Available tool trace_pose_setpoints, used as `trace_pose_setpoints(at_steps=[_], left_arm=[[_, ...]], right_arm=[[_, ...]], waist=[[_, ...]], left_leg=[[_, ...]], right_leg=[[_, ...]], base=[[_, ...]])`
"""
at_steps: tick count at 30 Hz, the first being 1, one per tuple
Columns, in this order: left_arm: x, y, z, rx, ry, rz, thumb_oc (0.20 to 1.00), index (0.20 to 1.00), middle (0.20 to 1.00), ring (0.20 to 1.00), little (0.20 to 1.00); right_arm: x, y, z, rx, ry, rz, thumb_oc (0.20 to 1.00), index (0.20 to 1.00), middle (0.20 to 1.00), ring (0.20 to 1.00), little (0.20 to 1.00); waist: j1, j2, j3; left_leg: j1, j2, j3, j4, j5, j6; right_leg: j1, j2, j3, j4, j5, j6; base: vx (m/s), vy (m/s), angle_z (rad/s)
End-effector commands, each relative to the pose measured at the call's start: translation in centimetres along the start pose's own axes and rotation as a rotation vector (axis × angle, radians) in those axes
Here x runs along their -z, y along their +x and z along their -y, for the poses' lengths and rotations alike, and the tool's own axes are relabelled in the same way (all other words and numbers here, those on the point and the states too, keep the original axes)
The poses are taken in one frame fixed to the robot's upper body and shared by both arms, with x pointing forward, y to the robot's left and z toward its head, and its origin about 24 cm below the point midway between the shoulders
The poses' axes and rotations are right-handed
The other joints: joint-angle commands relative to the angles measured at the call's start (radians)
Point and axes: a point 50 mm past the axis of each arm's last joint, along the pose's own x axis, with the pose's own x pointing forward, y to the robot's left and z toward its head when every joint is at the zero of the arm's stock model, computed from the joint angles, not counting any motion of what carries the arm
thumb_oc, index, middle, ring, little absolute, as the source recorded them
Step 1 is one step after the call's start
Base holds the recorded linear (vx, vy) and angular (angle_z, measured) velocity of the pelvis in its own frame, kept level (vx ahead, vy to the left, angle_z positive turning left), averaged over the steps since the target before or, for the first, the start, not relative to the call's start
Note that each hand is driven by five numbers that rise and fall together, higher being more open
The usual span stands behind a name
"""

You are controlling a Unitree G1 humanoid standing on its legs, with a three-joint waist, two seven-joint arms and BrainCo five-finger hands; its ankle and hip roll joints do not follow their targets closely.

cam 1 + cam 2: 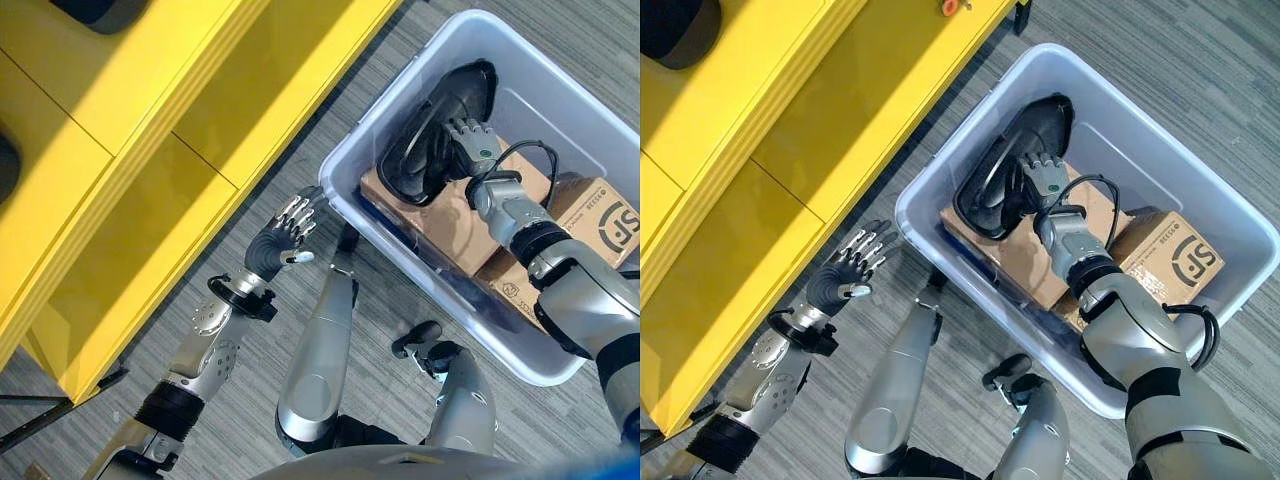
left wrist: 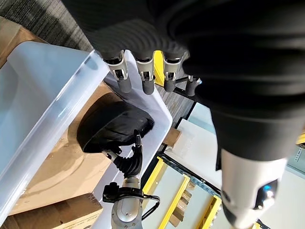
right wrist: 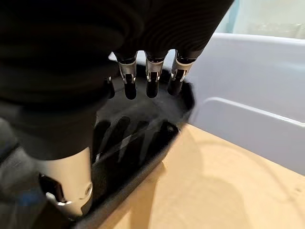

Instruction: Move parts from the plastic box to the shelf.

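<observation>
The right hand (image 1: pixel 468 140) is down inside the plastic box (image 1: pixel 560 95), its fingers (image 3: pixel 150 81) straight and relaxed, tips just over or against the upper edge of the black part (image 1: pixel 440 125), though contact is hard to judge; they are not curled round it. That part is a dark, moulded shell that leans tilted against the box's far wall, its lower end resting on the cardboard boxes (image 1: pixel 1160 250) that cover the floor of the box. From the right wrist view the part (image 3: pixel 138 129) lies directly under and ahead of the fingertips, with tan cardboard beside it and the pale wall of the box beyond. The left hand (image 1: pixel 285 235) hangs outside the box, above the grey floor (image 1: pixel 1200 60), fingers spread and straight, holding nothing, near the box's corner and just off the yellow shelf (image 1: pixel 150 120). From the left wrist view the black part (image 2: pixel 112 126) shows past those fingers (image 2: pixel 125 82), still in the box with the right hand against it.
</observation>
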Motion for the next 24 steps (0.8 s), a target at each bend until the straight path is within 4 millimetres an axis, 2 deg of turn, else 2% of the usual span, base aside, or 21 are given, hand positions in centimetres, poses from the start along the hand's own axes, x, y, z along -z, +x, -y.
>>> trace_pose_setpoints(at_steps=[1, 3, 5, 8, 14, 15, 18, 19, 24], left_arm=[[-1.4, 0.8, 2.1, 0.113, 0.004, 0.088, 1.000, 1.000, 1.000, 1.000, 1.000], [-1.4, 0.8, 2.0, 0.109, 0.003, 0.091, 1.000, 1.000, 1.000, 1.000, 1.000], [-1.4, 0.7, 2.0, 0.116, 0.006, 0.088, 1.000, 1.000, 1.000, 1.000, 1.000], [-1.3, 0.5, 2.0, 0.122, 0.013, 0.079, 1.000, 1.000, 1.000, 1.000, 1.000], [-1.4, 0.3, 2.0, 0.133, 0.022, 0.072, 1.000, 1.000, 1.000, 1.000, 1.000], [-1.4, 0.2, 2.1, 0.135, 0.026, 0.073, 1.000, 1.000, 1.000, 1.000, 1.000], [-1.6, 0.2, 2.2, 0.136, 0.027, 0.072, 1.000, 1.000, 1.000, 1.000, 1.000], [-1.6, 0.4, 2.2, 0.136, 0.032, 0.072, 1.000, 1.000, 1.000, 1.000, 1.000], [-1.8, 0.9, 2.3, 0.134, 0.046, 0.104, 1.000, 1.000, 1.000, 1.000, 1.000]], right_arm=[[1.6, 0.5, 1.5, -0.014, -0.144, -0.019, 1.000, 1.000, 1.000, 1.000, 1.000], [1.7, 0.5, 1.3, -0.057, -0.190, -0.010, 1.000, 1.000, 1.000, 1.000, 1.000], [2.8, 0.0, 0.0, -0.175, -0.271, -0.051, 1.000, 1.000, 1.000, 1.000, 1.000], [4.4, -0.7, -1.4, -0.286, -0.282, -0.153, 1.000, 1.000, 1.000, 1.000, 1.000], [6.5, -1.8, -2.6, -0.328, -0.246, -0.270, 1.000, 1.000, 1.000, 1.000, 1.000], [7.0, -2.4, -3.5, -0.356, -0.218, -0.301, 1.000, 1.000, 1.000, 1.000, 1.000], [7.2, -2.8, -4.1, -0.349, -0.171, -0.306, 1.000, 1.000, 1.000, 1.000, 1.000], [6.7, -3.2, -4.9, -0.331, -0.143, -0.288, 1.000, 1.000, 1.000, 1.000, 1.000], [5.5, -2.8, -4.5, -0.215, -0.076, -0.228, 1.000, 1.000, 1.000, 1.000, 1.000]], waist=[[0.023, 0.057, -0.022], [0.023, 0.057, -0.022], [0.026, 0.056, -0.022], [0.029, 0.054, -0.022], [0.027, 0.049, -0.022], [0.020, 0.044, -0.022], [0.012, 0.038, -0.022], [0.000, 0.031, -0.022], [-0.026, 0.025, -0.022]], left_leg=[[-0.042, -0.025, -0.007, 0.017, -0.073, 0.033], [-0.043, -0.024, -0.005, 0.016, -0.073, 0.034], [-0.040, -0.022, -0.004, 0.011, -0.069, 0.033], [-0.037, -0.019, -0.004, 0.005, -0.067, 0.033], [-0.014, -0.016, 0.002, -0.018, -0.064, 0.034], [0.001, -0.013, 0.007, -0.028, -0.064, 0.034], [0.016, -0.010, 0.015, -0.033, -0.067, 0.035], [0.035, -0.005, 0.023, -0.038, -0.070, 0.034], [0.063, 0.002, 0.043, -0.044, -0.074, 0.034]], right_leg=[[-0.009, 0.066, 0.048, 0.021, 0.079, 0.001], [-0.011, 0.067, 0.049, 0.021, 0.080, 0.002], [-0.011, 0.068, 0.046, 0.022, 0.079, 0.001], [-0.011, 0.070, 0.044, 0.018, 0.082, 0.001], [0.006, 0.082, 0.040, -0.010, 0.093, 0.004], [0.014, 0.089, 0.044, -0.025, 0.097, 0.006], [0.024, 0.093, 0.050, -0.040, 0.102, 0.009], [0.033, 0.097, 0.056, -0.056, 0.109, 0.013], [0.045, 0.105, 0.073, -0.084, 0.125, 0.015]], base=[[0.00, 0.000, 0.00], [0.00, 0.000, 0.00], [0.00, 0.000, 0.00], [0.00, -0.010, 0.00], [0.00, -0.015, -0.01], [-0.01, -0.018, -0.05], [0.00, -0.006, -0.02], [-0.02, -0.031, 0.00], [-0.02, 0.005, -0.13]])
